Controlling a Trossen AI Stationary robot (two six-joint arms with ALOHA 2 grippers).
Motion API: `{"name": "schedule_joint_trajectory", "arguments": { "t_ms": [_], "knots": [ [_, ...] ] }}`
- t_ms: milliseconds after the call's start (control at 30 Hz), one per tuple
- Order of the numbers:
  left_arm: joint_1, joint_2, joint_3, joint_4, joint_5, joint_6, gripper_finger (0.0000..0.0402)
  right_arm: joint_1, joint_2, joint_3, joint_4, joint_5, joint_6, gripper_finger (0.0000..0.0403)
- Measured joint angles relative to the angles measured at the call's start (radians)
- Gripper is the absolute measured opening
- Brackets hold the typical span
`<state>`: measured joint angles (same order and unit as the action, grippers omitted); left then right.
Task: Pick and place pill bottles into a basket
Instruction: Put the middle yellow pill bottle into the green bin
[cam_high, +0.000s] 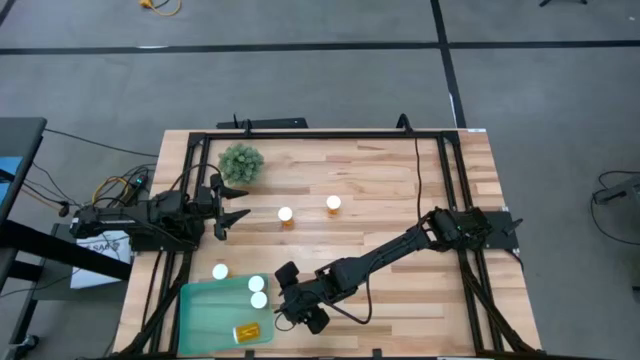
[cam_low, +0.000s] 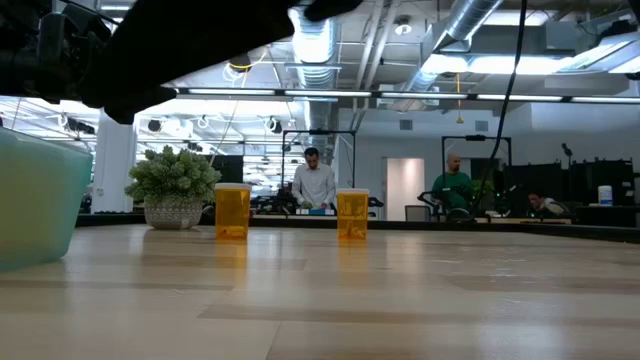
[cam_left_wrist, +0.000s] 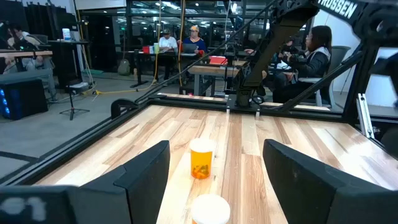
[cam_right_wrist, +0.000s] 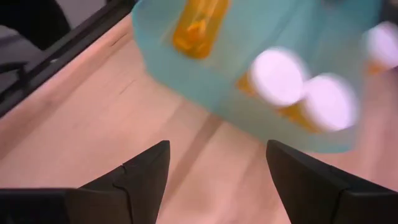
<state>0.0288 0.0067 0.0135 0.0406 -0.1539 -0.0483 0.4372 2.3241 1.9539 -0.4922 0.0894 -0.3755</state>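
Closest to the right wrist camera: the right gripper (cam_right_wrist: 214, 180), fingers parted with nothing between them, over bare wood just beside the basket (cam_high: 205, 312).

Basket sits at the table's front-left corner. Inside it: one bottle lying on its side (cam_high: 247, 332) and two upright bottles (cam_high: 257, 292) at the edge nearest the right gripper. A third white-capped bottle (cam_high: 220, 271) stands at the basket's far rim; can't tell whether it's inside or just outside.

Two bottles left out on the table: one mid-table (cam_high: 286, 217), another (cam_high: 333, 206) just right of it, both upright, well apart from the basket. That's five or six total visible; I count six.

Step, as I read it: right arm looks to be between a drop and the next pick. Arm is stretched diagonally across the table, wrist low by the basket's right edge.

Left gripper (cam_high: 232, 203) is at the left side near the plant (cam_high: 241, 162), fingers wide and empty, aimed along the table at the nearer loose bottle.

Next move likely: left gripper stays where it is, while the right arm shifts slightly by the basket.
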Motion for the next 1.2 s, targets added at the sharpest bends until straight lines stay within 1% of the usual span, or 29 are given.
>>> {"name": "schedule_joint_trajectory", "arguments": {
  "t_ms": [100,300,467,567,767,833,967,1033,1200],
  "knots": [
    [0.0,0.0,0.0,0.0,0.0,0.003,0.0249,0.008,0.001,0.052,-0.087,0.036,-0.06,0.026],
    [0.0,0.0,0.0,0.0,0.0,-0.001,0.0249,0.015,0.002,0.12,-0.198,0.063,-0.12,0.026],
    [0.0,0.0,0.0,0.0,0.0,0.002,0.0249,0.029,0.002,0.121,-0.21,0.136,-0.175,0.026],
    [0.0,0.0,0.0,0.0,0.0,-0.002,0.0249,0.035,0.002,0.121,-0.202,0.141,-0.168,0.026],
    [0.0,0.0,0.0,0.0,0.0,0.0,0.0249,0.034,0.002,0.121,-0.158,0.137,-0.036,0.026],
    [0.0,0.0,0.0,0.0,0.0,0.002,0.0249,0.031,0.002,0.121,-0.169,0.097,0.028,0.026],
    [0.0,0.0,0.0,0.0,0.0,0.002,0.0249,0.003,0.002,0.121,-0.2,-0.153,0.143,0.026],
    [0.0,0.0,0.0,0.0,0.0,0.0,0.0249,-0.009,-0.005,0.121,-0.205,-0.232,0.176,0.026],
    [0.0,0.0,0.0,0.0,0.0,0.002,0.0249,-0.01,-0.019,0.119,-0.213,-0.245,0.194,0.026]
  ]
}}
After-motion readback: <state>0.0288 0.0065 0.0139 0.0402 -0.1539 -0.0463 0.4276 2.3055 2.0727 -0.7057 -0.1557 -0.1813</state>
